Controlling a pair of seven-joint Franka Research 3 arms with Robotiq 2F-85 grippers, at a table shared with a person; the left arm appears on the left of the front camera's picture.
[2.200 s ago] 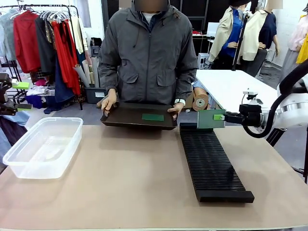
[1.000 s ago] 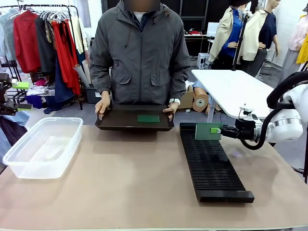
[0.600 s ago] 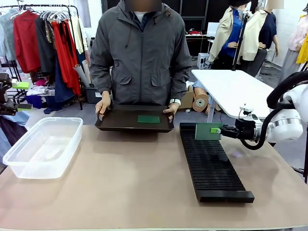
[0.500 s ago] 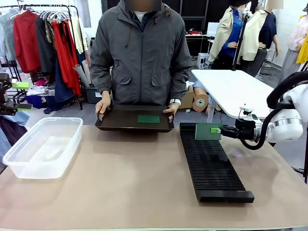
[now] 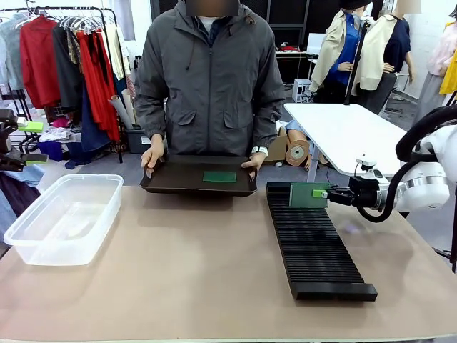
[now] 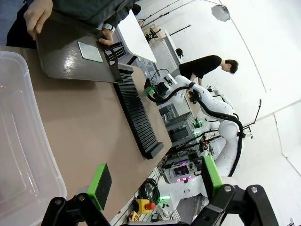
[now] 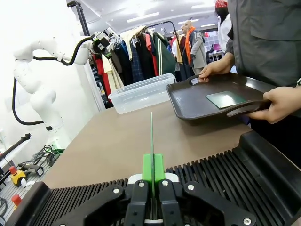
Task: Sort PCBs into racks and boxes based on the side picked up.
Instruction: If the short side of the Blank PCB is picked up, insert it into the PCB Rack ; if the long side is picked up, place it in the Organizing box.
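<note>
Item: PCB (image 5: 308, 195), green, gripped by its side margin in the clenched right end effector (image 5: 325, 194). It stands on edge with its face toward the robot and its long axis across the rack (image 5: 314, 246), in line with the slots; the lower edge is at the rack's far end, but whether it sits in a slot cannot be told. Left end effector (image 6: 155, 181): released and empty near the clear box (image 6: 19, 155), well apart across the tabletop (image 5: 178, 271), so the right arm is nearer. Second PCB (image 5: 219, 176): flat on the black tray (image 5: 178, 187) held by a person (image 5: 214, 86).
</note>
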